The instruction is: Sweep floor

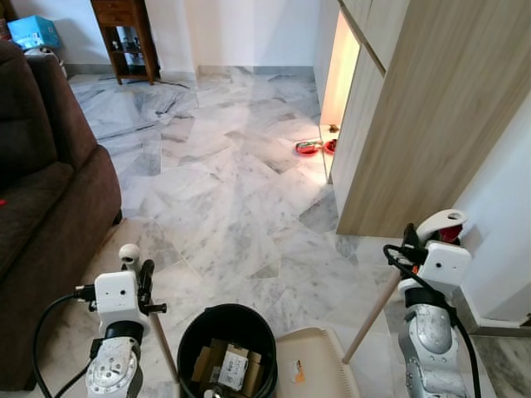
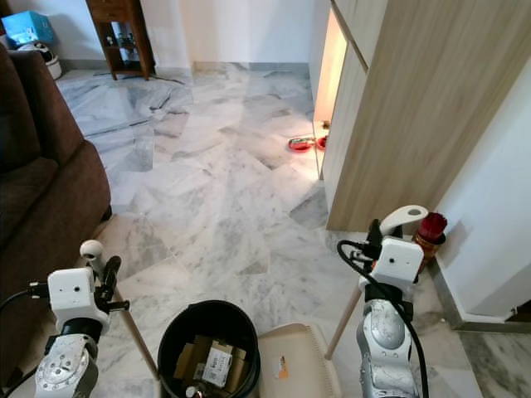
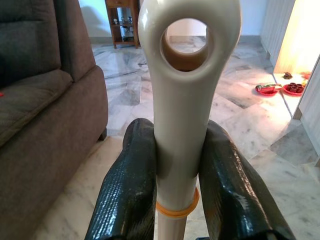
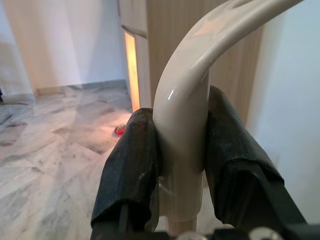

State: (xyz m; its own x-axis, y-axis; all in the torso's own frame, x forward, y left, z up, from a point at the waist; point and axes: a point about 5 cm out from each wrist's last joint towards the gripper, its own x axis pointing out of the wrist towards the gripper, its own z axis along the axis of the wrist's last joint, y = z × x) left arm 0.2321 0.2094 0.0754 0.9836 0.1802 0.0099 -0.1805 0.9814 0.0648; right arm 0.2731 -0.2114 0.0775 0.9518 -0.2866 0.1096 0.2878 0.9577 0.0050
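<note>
My left gripper (image 1: 143, 280) is shut on the cream top of a broom handle (image 3: 180, 110), which has a hanging hole; its wooden stick (image 1: 163, 344) slants down past the bin. At the right, my right gripper (image 1: 412, 240) is shut on the curved cream grip of the dustpan handle (image 4: 184, 90). From there the dustpan's wooden stick (image 1: 371, 319) runs down to the beige pan (image 1: 311, 365) on the floor at bottom centre. A black bin (image 1: 228, 313) holding cardboard scraps stands between my arms. Grey-white marble floor (image 1: 224, 191) stretches ahead.
A brown sofa (image 1: 41, 207) lines the left side. A tall wooden cabinet (image 1: 415, 108) stands at the right, with red bowls (image 1: 309, 148) on the floor by its lit gap. A wooden side table (image 1: 124, 33) stands at the far wall. A red object (image 2: 431, 225) sits beside the right wall.
</note>
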